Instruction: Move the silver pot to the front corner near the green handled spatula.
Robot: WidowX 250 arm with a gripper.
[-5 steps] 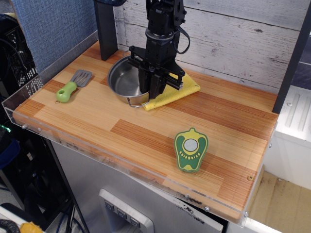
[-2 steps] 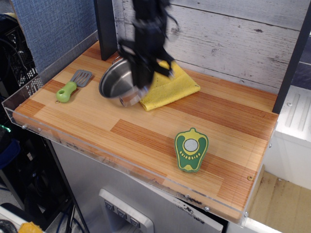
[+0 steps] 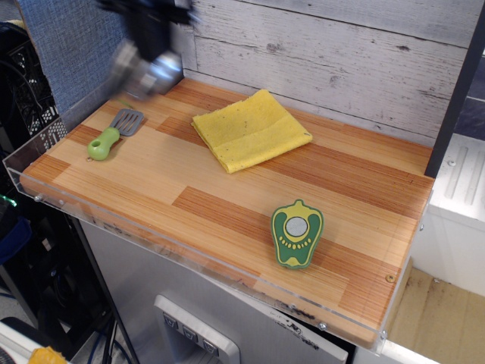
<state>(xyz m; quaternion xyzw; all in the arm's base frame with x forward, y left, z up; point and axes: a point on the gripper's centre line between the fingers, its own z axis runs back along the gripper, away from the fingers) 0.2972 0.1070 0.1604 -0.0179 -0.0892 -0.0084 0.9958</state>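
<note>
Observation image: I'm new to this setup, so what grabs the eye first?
A motion-blurred silver pot hangs in the air at the back left, above the green handled spatula. A yellow cloth lies mid-table, and a green-and-yellow pepper toy sits toward the front right.

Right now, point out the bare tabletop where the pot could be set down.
Free: the wood between the green handled spatula and the acrylic rim, and the strip between yellow cloth and pepper toy. Crowded: the back left, under the blurred silver pot.

Silver pot: motion-blurred, lifted above the table's back-left area. Green handled spatula: flat near the front corner.
</note>
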